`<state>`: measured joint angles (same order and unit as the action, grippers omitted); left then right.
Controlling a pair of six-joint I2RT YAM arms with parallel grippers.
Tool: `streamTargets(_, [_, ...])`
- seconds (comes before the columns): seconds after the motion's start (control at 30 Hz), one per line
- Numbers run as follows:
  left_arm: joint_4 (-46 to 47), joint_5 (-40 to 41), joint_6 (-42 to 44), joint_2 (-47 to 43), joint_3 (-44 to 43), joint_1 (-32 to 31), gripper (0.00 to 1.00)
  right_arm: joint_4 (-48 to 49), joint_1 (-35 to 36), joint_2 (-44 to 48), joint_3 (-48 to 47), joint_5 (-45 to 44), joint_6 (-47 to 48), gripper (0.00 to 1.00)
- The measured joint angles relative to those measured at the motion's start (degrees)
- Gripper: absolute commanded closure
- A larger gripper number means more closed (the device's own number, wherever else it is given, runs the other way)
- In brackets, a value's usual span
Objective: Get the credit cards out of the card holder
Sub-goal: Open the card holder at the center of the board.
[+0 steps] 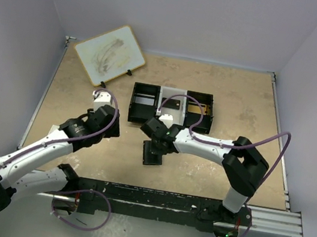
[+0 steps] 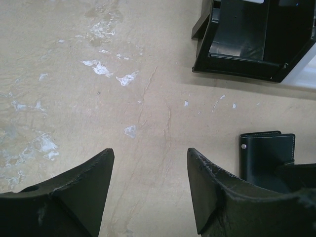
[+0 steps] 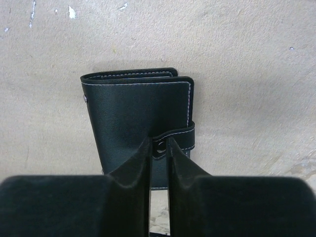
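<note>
Seen from above, a tan table (image 1: 239,108) carries two robot arms reaching in from the bottom edge. In the middle of the frame lies the card holder (image 1: 153,159), a small black wallet folded shut and flat on the table, just below a black-and-white three-compartment tray (image 1: 134,102). The right gripper (image 3: 158,144) comes down over the wallet from the right. In its wrist view we see its two fingers drawn almost together, pinching the end of the wallet's closing strap (image 3: 180,136) on the front of the wallet, white stitching running round the leather. A tiny pale snap stud (image 3: 85,100) shows on the wallet's left side. The left gripper (image 2: 148,153) sits at the centre left of the overhead view, its fingers spread wide above bare table and touching nothing; in its own view the wallet appears at the lower right and a corner of the tray at the upper right. A pale board (image 1: 109,54) leans at the upper left
</note>
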<state>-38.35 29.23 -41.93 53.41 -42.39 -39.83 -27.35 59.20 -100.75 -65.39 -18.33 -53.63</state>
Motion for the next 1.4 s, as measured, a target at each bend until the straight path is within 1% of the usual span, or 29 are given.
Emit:
streamTargets(0.03, [0.0,0.0,0.0,0.5,0.0,0.0,0.42,0.1,0.0,0.0,0.0,0.1,0.1,0.96])
streamTargets(0.27, [0.1,0.0,0.0,1.7,0.0,0.0,0.41,2.5,-1.3,1.3,1.7,2.8,2.1,0.97])
streamTargets(0.4, [0.5,-0.5,0.0,2.5,0.1,0.0,0.36,6.3,-2.3,3.8,4.7,5.4,2.8,0.93])
streamTargets(0.53, [4.0,-4.3,-0.2,3.5,1.4,0.0,0.33,11.8,-4.2,10.6,11.1,9.8,2.3,0.92])
streamTargets(0.63, [7.1,-8.6,-1.0,5.0,3.0,0.0,0.32,16.3,-7.6,15.9,16.3,13.6,1.5,0.91])
streamTargets(0.73, [10.6,-13.1,-2.5,7.8,3.8,0.0,0.32,20.5,-12.5,20.0,21.7,17.2,1.2,0.87])
streamTargets(0.83, [14.4,-16.5,-3.7,11.6,3.8,-0.1,0.32,21.7,-15.5,22.3,24.6,18.6,1.3,0.84])
streamTargets(0.97, [18.2,-19.3,-5.0,17.7,3.4,-1.4,0.32,22.4,-16.5,23.6,25.6,19.6,2.0,0.80])
streamTargets(1.07, [19.1,-20.3,-5.5,21.4,2.4,-3.1,0.32,23.2,-17.4,23.5,25.8,20.1,3.0,0.79])
streamTargets(1.17, [19.9,-20.7,-5.6,24.0,0.9,-4.8,0.32,23.1,-18.9,22.8,25.9,20.4,3.7,0.77])
streamTargets(1.2, [20.0,-20.7,-5.6,24.7,0.3,-5.4,0.32,23.0,-19.4,22.6,26.0,20.4,4.0,0.74])
streamTargets(1.27, [20.4,-20.7,-5.6,25.9,-1.0,-6.5,0.32,22.8,-20.1,22.1,26.2,20.4,4.6,0.66])
streamTargets(1.33, [20.8,-20.7,-5.6,26.7,-1.9,-7.3,0.32,22.5,-20.3,22.0,26.2,20.5,5.1,0.62])
streamTargets(1.4, [21.4,-20.7,-5.8,27.3,-2.4,-8.1,0.32,22.4,-20.3,22.0,26.2,20.7,5.8,0.55])
